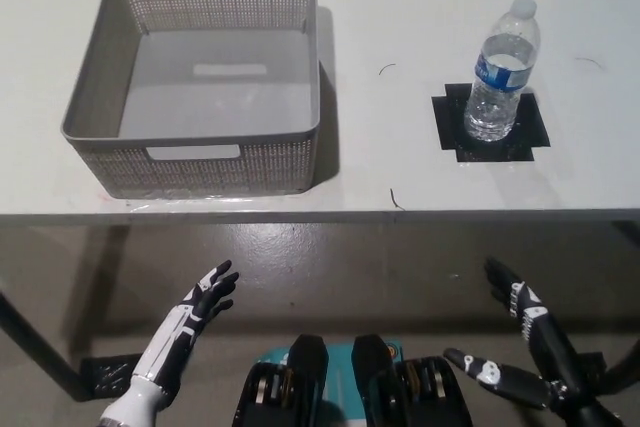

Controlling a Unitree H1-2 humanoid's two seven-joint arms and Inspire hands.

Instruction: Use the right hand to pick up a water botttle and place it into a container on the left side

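1. The right hand (520,302) is in front of the near edge of the worktop (400,7), a little higher than its top. Its fingers are spread apart and it holds nothing.
2. The left hand (205,299) rests on the other side, also spread apart and holding nothing.
3. The water bottle (503,72) stands upright on the worktop, on a black tape patch (455,127). It is beyond the right hand and well apart from it.
4. The bottle is clear plastic with a blue label and a white cap. It looks mostly full, so it is probably fairly heavy and steady.
5. The thin plastic is likely smooth and a bit squashy. A soft, steady squeeze should work better than a hard one.
6. A good place to hold it is likely around the middle, near the label, with fingers going around the sides.
7. The grey basket (90,107) sits far to the left on the worktop. It is open on top and has nothing in it. The bottle is not in it yet.
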